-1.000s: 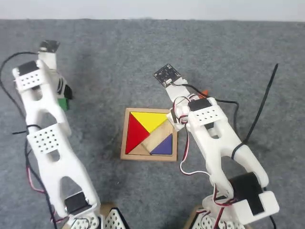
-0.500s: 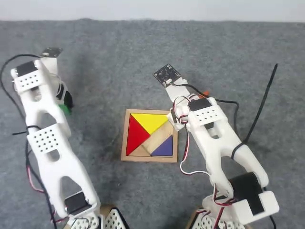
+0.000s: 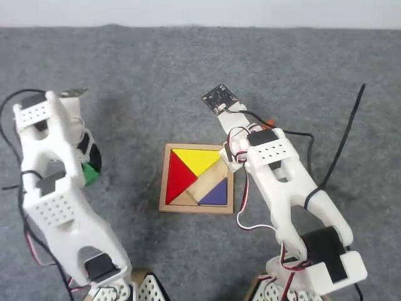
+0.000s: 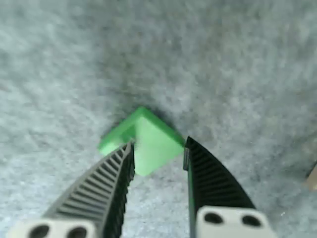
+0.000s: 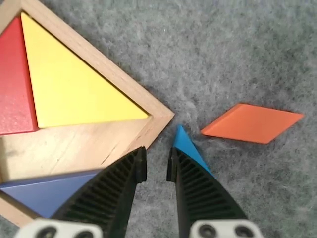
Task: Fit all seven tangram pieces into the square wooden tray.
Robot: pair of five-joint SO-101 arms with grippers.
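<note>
The square wooden tray (image 3: 164, 191) lies mid-table and holds a yellow triangle (image 3: 197, 159), a red triangle (image 3: 178, 176) and a dark blue triangle (image 3: 215, 190). My left gripper (image 4: 157, 148) is shut on a green piece (image 4: 146, 139), held just above the carpet left of the tray; from above the green piece (image 3: 91, 174) peeks out beside the arm. My right gripper (image 5: 156, 159) hangs over the tray's far right corner, part open with nothing between its fingers. A light blue triangle (image 5: 190, 148) lies against one of its fingers, outside the tray. An orange parallelogram (image 5: 251, 123) lies beyond it.
Grey carpet covers the whole table. The right arm's body and cables (image 3: 294, 188) stretch along the tray's right side. Part of the tray floor (image 5: 64, 146) is bare wood between the yellow and dark blue pieces.
The left arm has drawn back toward the near edge, carrying the green piece with it. The right arm and the tray have not moved.
</note>
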